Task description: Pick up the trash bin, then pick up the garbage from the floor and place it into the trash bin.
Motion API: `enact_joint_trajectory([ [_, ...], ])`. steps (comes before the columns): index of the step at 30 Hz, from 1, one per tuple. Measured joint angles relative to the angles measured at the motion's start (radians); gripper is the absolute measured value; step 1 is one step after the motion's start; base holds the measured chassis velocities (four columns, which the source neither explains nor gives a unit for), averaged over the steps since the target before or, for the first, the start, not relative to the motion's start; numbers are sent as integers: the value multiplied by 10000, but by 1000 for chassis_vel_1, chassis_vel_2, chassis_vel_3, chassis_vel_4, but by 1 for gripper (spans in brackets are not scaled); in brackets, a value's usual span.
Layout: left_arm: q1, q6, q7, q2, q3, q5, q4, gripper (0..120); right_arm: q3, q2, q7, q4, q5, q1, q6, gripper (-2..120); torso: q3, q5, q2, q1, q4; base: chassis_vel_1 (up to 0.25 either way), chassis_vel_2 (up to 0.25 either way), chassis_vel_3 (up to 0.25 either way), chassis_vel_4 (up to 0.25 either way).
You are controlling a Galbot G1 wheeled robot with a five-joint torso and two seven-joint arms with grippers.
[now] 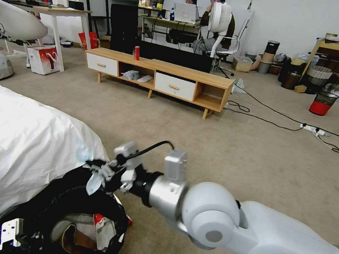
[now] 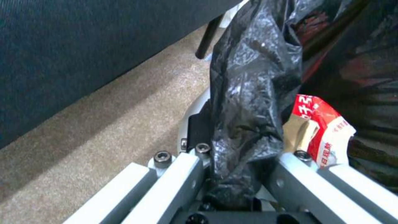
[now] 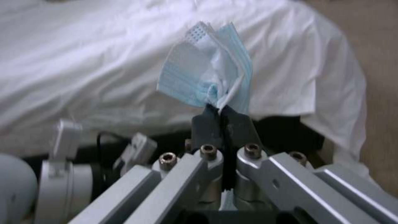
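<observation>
The trash bin (image 1: 49, 205), lined with a crinkled black bag (image 2: 253, 93), sits at the lower left of the head view beside the bed. A red-white packet (image 1: 103, 225) and brown cardboard lie inside it. My left gripper (image 2: 238, 152) is shut on the bin's bagged rim, with the packet (image 2: 321, 130) just inside. My right arm reaches across from the right. Its gripper (image 1: 101, 173) is shut on a piece of garbage, a crumpled pale blue face mask (image 3: 209, 73), pinched at the fingertips of the right gripper (image 3: 222, 116). The mask (image 1: 93, 183) hangs just over the bin's far rim.
A bed under a white sheet (image 1: 13, 140) fills the left side, close against the bin. Open beige carpet (image 1: 225, 147) lies ahead. A low wooden cabinet (image 1: 159, 77) carries an upright red can (image 1: 136, 52). A red-and-black mesh bin (image 1: 322, 103) and cables with a power strip (image 1: 313, 129) lie at the right.
</observation>
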Motion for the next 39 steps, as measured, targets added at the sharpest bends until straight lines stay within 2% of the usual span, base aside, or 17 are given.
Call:
enact_joint_trajectory([
  [5,-39,0,-46,167,-40,-108,5,0,-603,122,484,-37,192,114,-623,0,0,0,0,0,0,0,0,0,0],
  [16,-88,-6,-81,279,-106,-234,41,0,-1254,404,816,-318,383,105,-1275,0,-1,1,0,0,0,0,0,0,0],
  [39,-188,-13,-78,199,-61,-274,54,0,-2143,1704,1158,-1828,-10,-168,-1528,0,0,0,0,0,1,0,0,0,0],
])
